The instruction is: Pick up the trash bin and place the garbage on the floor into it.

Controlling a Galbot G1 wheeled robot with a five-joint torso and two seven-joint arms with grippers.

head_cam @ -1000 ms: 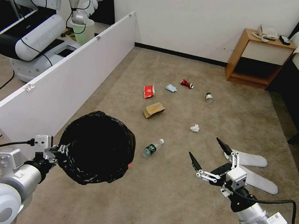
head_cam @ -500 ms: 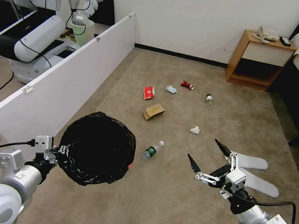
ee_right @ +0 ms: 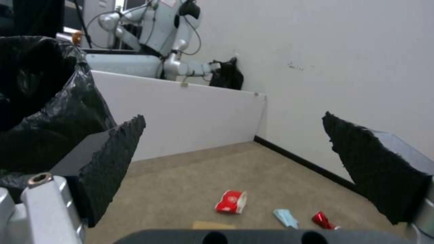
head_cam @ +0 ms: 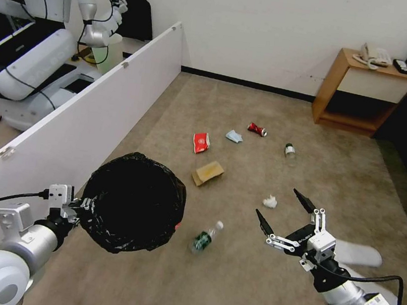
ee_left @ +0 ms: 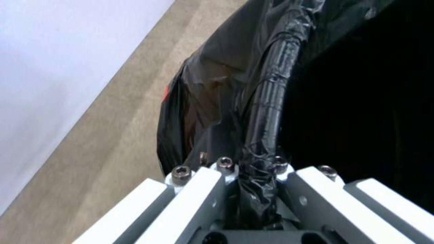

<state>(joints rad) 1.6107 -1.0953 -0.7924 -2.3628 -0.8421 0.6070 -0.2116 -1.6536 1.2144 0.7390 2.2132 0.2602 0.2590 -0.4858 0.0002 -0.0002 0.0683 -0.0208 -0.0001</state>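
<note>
The trash bin [head_cam: 133, 202] is being held off the floor [head_cam: 226, 285] by the left hand [head_cam: 78, 204], clamped on its bagged rim. The right hand [head_cam: 283, 210] is being carried spread wide and empty. The garbage is lying mid-floor; the near bottle [head_cam: 205, 237] is judged next, calling for a lowering and closing.

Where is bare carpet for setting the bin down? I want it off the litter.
Bare carpet lies below the trash bin and green-labelled bottle, toward the right gripper. Also open: between white partition and red carton. Crowded: around the cardboard piece.
</note>
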